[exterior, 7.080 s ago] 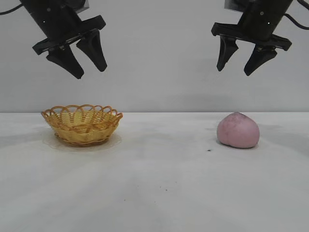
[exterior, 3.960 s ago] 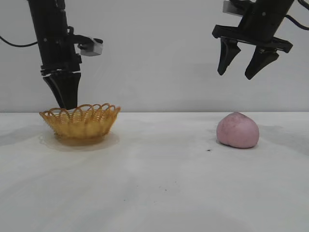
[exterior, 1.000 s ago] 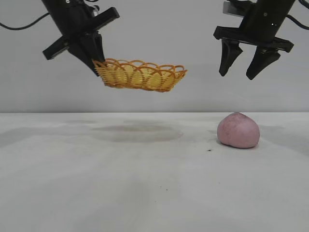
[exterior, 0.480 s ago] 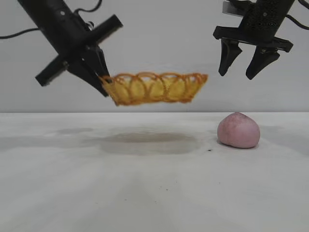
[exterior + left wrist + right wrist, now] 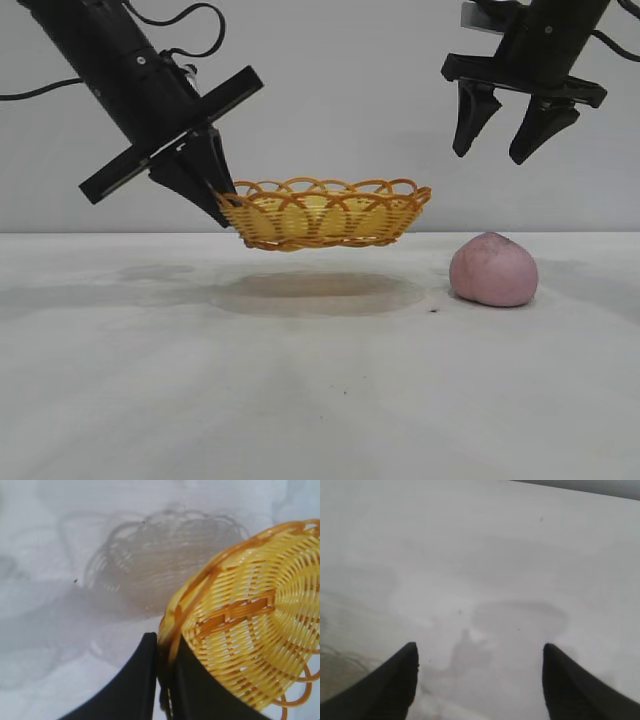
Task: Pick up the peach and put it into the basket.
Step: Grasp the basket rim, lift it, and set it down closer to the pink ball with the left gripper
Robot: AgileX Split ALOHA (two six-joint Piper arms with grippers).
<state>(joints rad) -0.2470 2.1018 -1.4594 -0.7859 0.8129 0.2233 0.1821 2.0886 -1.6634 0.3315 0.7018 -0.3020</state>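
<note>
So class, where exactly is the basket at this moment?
In the exterior view the basket hangs just above the table, left of the peach, its left rim pinched in the left gripper's jaws.

Soft, even light falls from above, bright on the white table (image 5: 320, 400) and without hard glare. In the exterior view the basket (image 5: 325, 213), pinched by its rim in the left gripper (image 5: 222, 205), hangs clear of the table and throws a wide, diffuse grey shadow straight beneath it; the peach (image 5: 493, 269) has only a thin dark edge at its foot. That view is sharp throughout. In the left wrist view the weave beside the jaws is crisp and its shadow lies patterned on the table beyond them. The right wrist view is hazy and low in contrast, with faint shadows ahead of the spread right gripper (image 5: 480, 680).
</note>
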